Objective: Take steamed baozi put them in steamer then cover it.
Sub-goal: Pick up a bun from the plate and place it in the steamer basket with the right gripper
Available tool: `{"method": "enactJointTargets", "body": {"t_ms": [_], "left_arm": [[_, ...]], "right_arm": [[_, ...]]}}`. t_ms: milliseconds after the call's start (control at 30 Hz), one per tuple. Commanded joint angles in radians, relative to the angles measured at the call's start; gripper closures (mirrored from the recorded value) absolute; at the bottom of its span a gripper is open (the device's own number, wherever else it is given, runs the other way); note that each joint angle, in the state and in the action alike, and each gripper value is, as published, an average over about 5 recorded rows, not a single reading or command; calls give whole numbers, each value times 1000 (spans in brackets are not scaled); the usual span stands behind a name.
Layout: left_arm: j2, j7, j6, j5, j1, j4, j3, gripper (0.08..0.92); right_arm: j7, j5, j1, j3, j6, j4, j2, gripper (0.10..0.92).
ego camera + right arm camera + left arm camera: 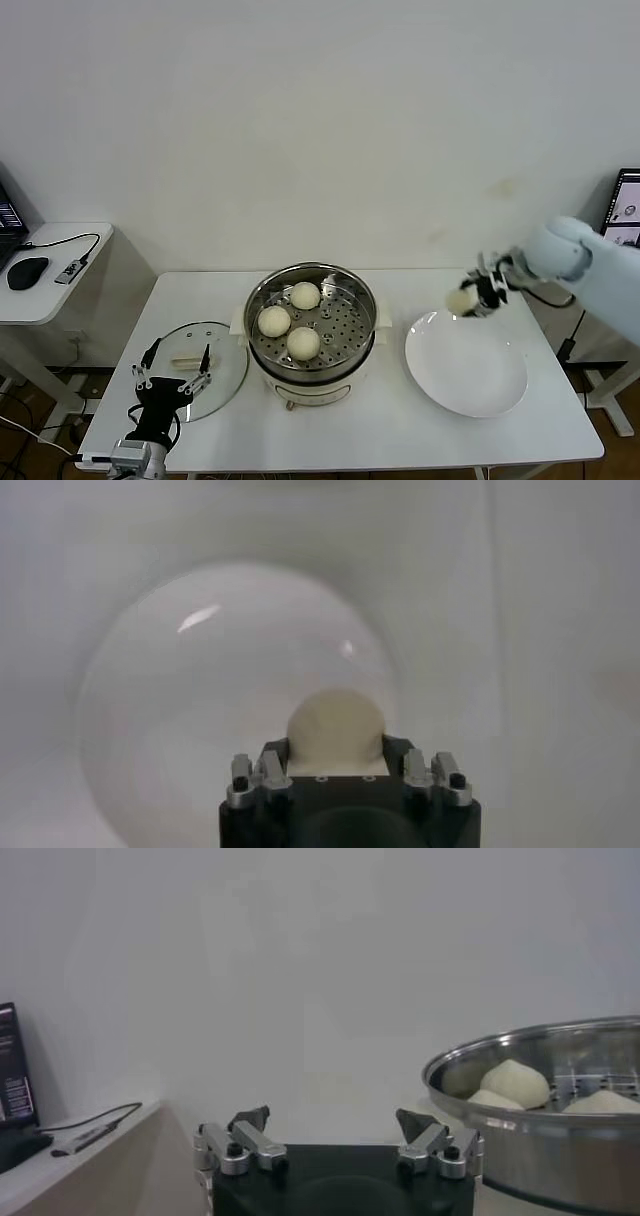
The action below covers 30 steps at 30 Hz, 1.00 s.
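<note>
Left gripper (170,385) sits nearest, at the near-left edge of the white table (360,425), fingers spread wide & holding nothing, just over the near rim of the cover (200,367). Cover lies flat on the table, left of the steamer (312,330), glass w/ metal rim, cream bar handle up. In the left wrist view the same gripper (335,1133) shows both fingers apart, steamer wall (540,1138) off to one side w/ bun tops showing over the rim.

Steamer stands mid-table, uncovered. Inside on the perforated tray: 3 steamed baozi (290,320), one far, one left, one near, close together but each on its own spot; right part of tray is bare.

White plate (470,370) lies right of the steamer, a gap between them.

Right gripper (470,298) is raised above the far-left rim of the plate, clenched on the 4th bun (460,301). Right wrist view: bun (335,730) is pinched between the fingers of the gripper (337,765), plate (200,700) below & clear of it, so the bun is off the plate surface.

Side desk (50,290) at far left carries a mouse (27,272) & a cable.
</note>
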Motion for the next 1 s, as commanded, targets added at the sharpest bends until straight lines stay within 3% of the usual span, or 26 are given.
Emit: {"method": "enactJointTargets", "body": {"t_ms": [33, 300, 567, 1000], "left_arm": [[0, 0, -1, -1, 0, -1, -1, 177], [-9, 0, -3, 0, -2, 5, -6, 177], [-19, -2, -12, -2, 0, 4, -15, 177], [-11, -1, -13, -9, 1, 5, -30, 177]], "right_arm": [[137, 399, 409, -295, -215, 116, 204, 434], [250, 542, 340, -281, -310, 92, 393, 431], [266, 480, 228, -289, -312, -19, 512, 431], [252, 407, 89, -266, -312, -134, 561, 431]]}}
